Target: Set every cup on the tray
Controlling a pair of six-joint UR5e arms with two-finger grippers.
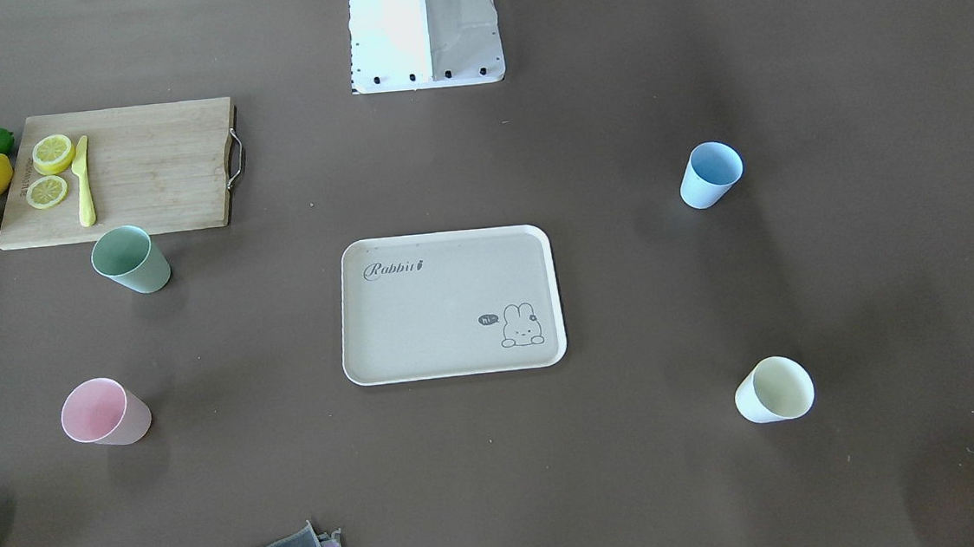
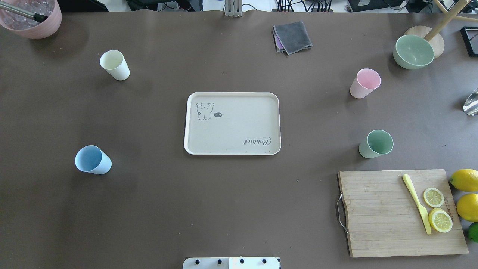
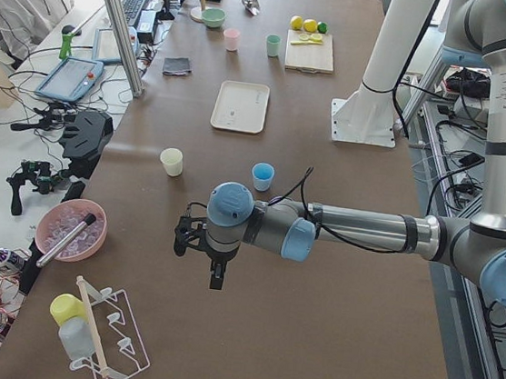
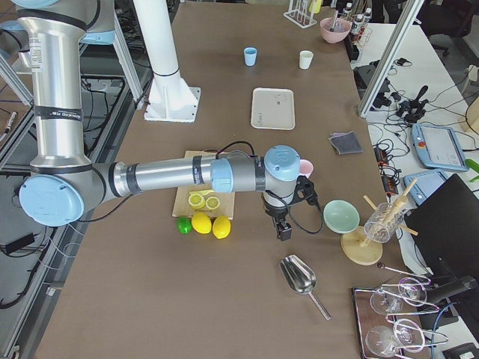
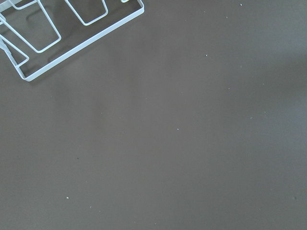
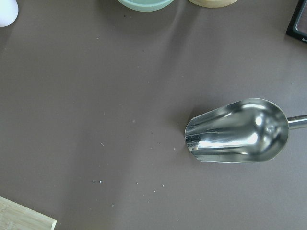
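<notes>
Mint cup [image 1: 131,261], blue cup [image 1: 710,175], pink cup [image 1: 104,413] and yellow cup [image 1: 773,390] are standing around the tray [image 1: 446,311], apart from it; finger spacing of left gripper [image 3: 216,280] and right gripper [image 4: 284,231] cannot be told.

The flat cream-beige rectangular tray [image 2: 231,127] lies at the worktop's centre. Four tapered matte plastic tumblers stand upright, well apart from it: pale yellow cup [image 2: 115,65] and light blue cup [image 2: 92,160] toward the left edge; pink cup [image 2: 365,83] and mint green cup [image 2: 376,144] toward the right edge.

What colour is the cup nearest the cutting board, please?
The cup is mint green, clearest in the overhead view.
</notes>
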